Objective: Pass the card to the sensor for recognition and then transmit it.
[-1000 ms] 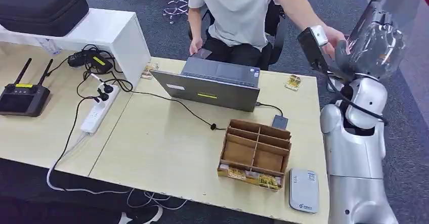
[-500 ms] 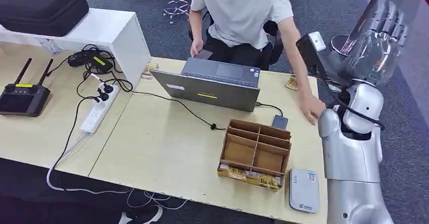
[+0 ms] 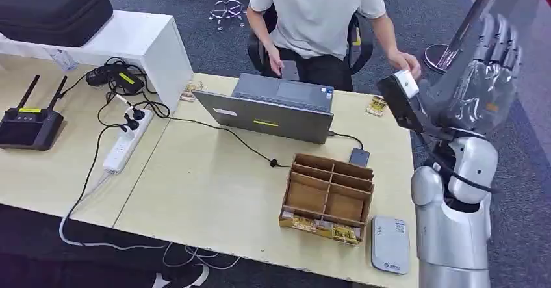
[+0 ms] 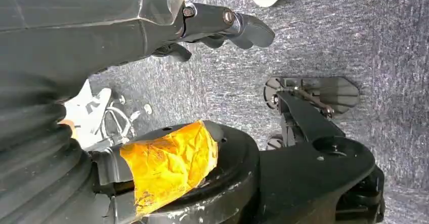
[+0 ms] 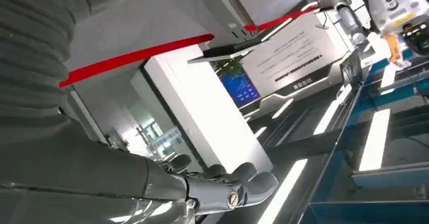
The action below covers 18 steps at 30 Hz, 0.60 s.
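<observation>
Drawing back right robot hand [image 3: 492,73] empty, fingers straight | left robot hand [image 4: 222,27] empty | sensor [image 3: 390,244] grey, flat

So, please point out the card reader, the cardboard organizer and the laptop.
card reader [image 3: 390,244]: head view, middle of its grey top.
cardboard organizer [image 3: 331,190]: head view, central divider.
laptop [image 3: 266,117]: head view, back of its lid.

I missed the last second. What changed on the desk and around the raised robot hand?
The person's hand went from the right robot hand down toward the desk, then back up beside it. The robot hand's fingers straightened upward. The laptop, divided box and grey reader stayed put.
</observation>
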Each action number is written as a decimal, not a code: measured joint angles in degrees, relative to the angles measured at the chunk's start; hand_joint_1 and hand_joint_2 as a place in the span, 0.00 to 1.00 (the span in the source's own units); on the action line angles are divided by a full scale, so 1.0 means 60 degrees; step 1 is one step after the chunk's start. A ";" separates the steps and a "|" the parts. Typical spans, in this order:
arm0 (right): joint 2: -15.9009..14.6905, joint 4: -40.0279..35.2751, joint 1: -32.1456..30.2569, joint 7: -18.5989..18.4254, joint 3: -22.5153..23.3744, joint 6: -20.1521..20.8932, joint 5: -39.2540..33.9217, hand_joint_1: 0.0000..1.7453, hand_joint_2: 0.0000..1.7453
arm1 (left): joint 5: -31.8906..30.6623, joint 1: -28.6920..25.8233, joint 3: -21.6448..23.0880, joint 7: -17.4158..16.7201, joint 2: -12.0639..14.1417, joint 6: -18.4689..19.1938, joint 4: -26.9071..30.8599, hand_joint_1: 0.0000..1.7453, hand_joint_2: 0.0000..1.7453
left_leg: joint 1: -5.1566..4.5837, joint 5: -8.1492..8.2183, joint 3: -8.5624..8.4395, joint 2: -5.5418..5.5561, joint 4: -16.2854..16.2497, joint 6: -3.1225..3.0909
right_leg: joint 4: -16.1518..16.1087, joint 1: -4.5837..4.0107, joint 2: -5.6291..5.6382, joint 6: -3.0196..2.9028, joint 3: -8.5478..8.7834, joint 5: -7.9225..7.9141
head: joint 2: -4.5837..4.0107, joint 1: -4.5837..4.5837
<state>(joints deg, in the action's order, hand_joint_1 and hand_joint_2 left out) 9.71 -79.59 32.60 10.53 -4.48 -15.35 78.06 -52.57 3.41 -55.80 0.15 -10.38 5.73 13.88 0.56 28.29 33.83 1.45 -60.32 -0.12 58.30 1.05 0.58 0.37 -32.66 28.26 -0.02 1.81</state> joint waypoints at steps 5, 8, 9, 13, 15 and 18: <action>-0.0478 -0.1592 -0.1365 0.0449 -0.0518 0.0088 -0.0686 0.00 1.00 | 0.0219 -0.0009 -0.0266 -0.0011 -0.0033 -0.0077 0.0000 0.00 1.00 | 0.0000 0.0007 0.0005 0.0012 0.0000 -0.0010 | -0.0007 0.0000 -0.0011 0.0004 0.0002 0.0005 | 0.0000 0.0000; -0.1085 -0.2660 -0.2360 0.0630 -0.0841 0.0011 -0.0868 0.00 1.00 | 0.0317 -0.0008 -0.0463 -0.0011 -0.0058 -0.0154 0.0000 0.00 1.00 | -0.0001 0.0012 0.0010 0.0011 0.0000 -0.0017 | -0.0014 0.0001 -0.0011 0.0008 0.0003 0.0007 | 0.0000 0.0000; -0.1290 -0.2952 -0.2656 0.0660 -0.0903 -0.0039 -0.0882 0.00 1.00 | 0.0361 -0.0008 -0.0521 -0.0011 -0.0058 -0.0161 0.0003 0.00 1.00 | -0.0001 0.0014 0.0009 0.0011 0.0000 -0.0020 | -0.0020 0.0001 -0.0011 0.0009 0.0003 0.0007 | 0.0000 0.0000; -0.1966 -0.3894 -0.3809 0.0809 -0.0969 -0.0389 -0.0890 0.00 1.00 | 0.0452 -0.0013 -0.0714 -0.0007 -0.0073 -0.0186 0.0003 0.00 1.00 | -0.0001 0.0016 0.0015 0.0011 0.0000 -0.0023 | -0.0028 0.0001 -0.0013 0.0011 0.0006 0.0008 | 0.0000 0.0000; -0.2212 -0.4250 -0.4254 0.0875 -0.0969 -0.0517 -0.0893 0.00 1.00 | 0.0481 -0.0008 -0.0773 -0.0007 -0.0076 -0.0194 0.0000 0.00 1.00 | -0.0001 0.0025 0.0013 0.0009 0.0000 -0.0022 | -0.0030 0.0001 -0.0011 0.0011 0.0006 0.0008 | 0.0000 0.0000; -0.2547 -0.4680 -0.4832 0.1010 -0.0969 -0.0619 -0.0919 0.00 1.00 | 0.0547 -0.0006 -0.0864 0.0007 -0.0084 -0.0219 0.0000 0.00 1.00 | -0.0001 0.0027 0.0012 0.0010 0.0000 -0.0023 | -0.0031 0.0000 -0.0012 0.0013 0.0006 0.0010 | 0.0000 0.0000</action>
<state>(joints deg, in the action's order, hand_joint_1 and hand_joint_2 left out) -5.58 -107.67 3.61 16.59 -10.29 -19.06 72.54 -49.29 3.37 -60.98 0.20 -10.88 4.41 13.88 0.55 28.45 33.90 1.51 -60.32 -0.25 58.12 1.06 0.50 0.45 -32.63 28.31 -0.02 1.81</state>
